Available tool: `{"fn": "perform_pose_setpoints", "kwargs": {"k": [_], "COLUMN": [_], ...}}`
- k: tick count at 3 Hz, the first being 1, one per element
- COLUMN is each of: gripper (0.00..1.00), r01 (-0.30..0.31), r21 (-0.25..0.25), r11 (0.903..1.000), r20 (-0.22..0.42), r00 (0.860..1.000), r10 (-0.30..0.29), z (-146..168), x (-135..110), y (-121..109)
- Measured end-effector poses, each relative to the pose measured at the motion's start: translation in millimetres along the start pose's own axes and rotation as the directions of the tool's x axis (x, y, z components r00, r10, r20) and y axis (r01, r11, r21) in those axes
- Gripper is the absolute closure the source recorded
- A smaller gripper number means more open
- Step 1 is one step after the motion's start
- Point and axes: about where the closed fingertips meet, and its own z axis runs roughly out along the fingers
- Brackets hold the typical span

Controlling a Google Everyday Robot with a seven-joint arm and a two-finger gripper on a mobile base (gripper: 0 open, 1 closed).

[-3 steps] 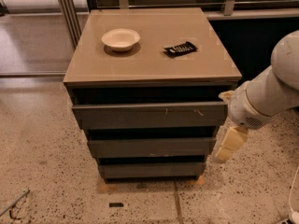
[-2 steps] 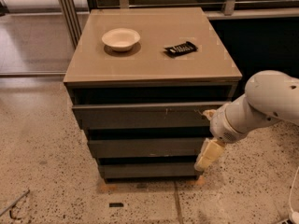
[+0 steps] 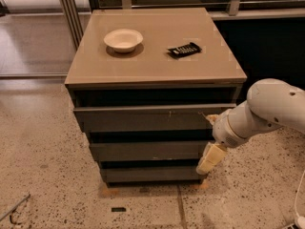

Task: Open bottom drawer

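Note:
The bottom drawer (image 3: 150,174) is the lowest and narrowest of three dark grey, handleless fronts on the cabinet; it sits flush and closed just above the floor. My gripper (image 3: 210,160) hangs from the white arm (image 3: 267,109) at the cabinet's right front corner. Its cream tip points down and left, at the right end of the middle drawer (image 3: 147,150) and overlapping the bottom drawer's right end. It holds nothing that I can see.
The widest top drawer (image 3: 143,119) sits under the tan cabinet top (image 3: 143,66), which carries a white bowl (image 3: 123,39) and a black flat object (image 3: 184,49). Speckled floor surrounds the cabinet. A small dark item (image 3: 118,209) lies on the floor in front.
The arm has swung left and lower, bringing the gripper from beside the cabinet's right side in to the right front corner of the lower drawers. The drawers have not moved.

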Motion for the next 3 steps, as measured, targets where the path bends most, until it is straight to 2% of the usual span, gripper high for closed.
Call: {"fn": "perform_pose_setpoints", "kwargs": {"k": [1,2,3], "gripper": [0.0,0.0,0.0], "r01": [0.06,0.164,0.249], "r21": [-0.013,-0.03,-0.052], "r11": [0.9981,0.986,0.9672], "r20": [-0.009,-0.026,-0.031], "r00": [0.998,0.986,0.968], "r10": [-0.06,-0.165,-0.25], "z": [27,85,158], "x": [14,50,82], "y": [4,13,15]}}
